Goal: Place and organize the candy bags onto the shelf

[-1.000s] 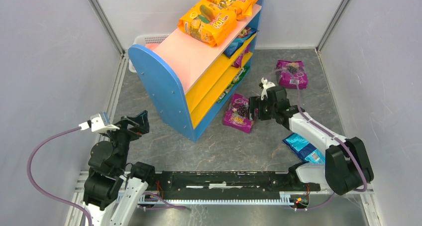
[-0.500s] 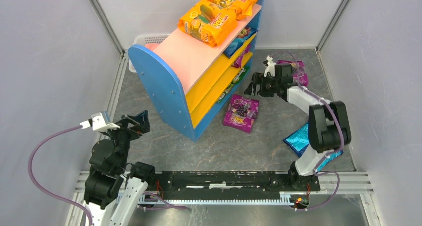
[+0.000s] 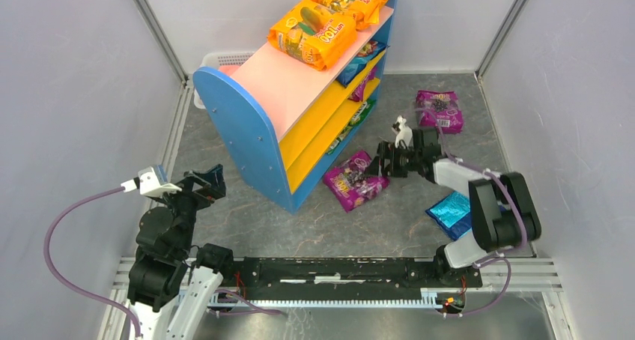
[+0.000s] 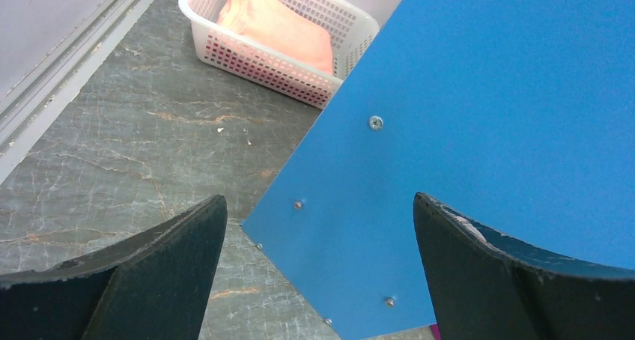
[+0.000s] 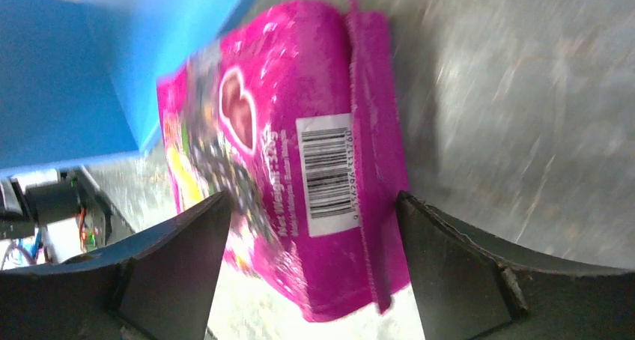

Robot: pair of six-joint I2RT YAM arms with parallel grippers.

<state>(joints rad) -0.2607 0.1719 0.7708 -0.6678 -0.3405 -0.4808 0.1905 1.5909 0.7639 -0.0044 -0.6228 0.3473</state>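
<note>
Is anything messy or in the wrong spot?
Yes. Lying on the table, not the shelf: a purple bag askew by the shelf's foot, another purple bag farther back, a blue bag at the right.

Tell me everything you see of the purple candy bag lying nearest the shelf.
The purple candy bag is a glossy magenta pillow packet with a crimped end seam, a white barcode label and a heart picture. It lies flat and askew on the grey table, beside the blue foot of the shelf. The open right pincer straddles its sealed end; whether they touch cannot be told.
</note>
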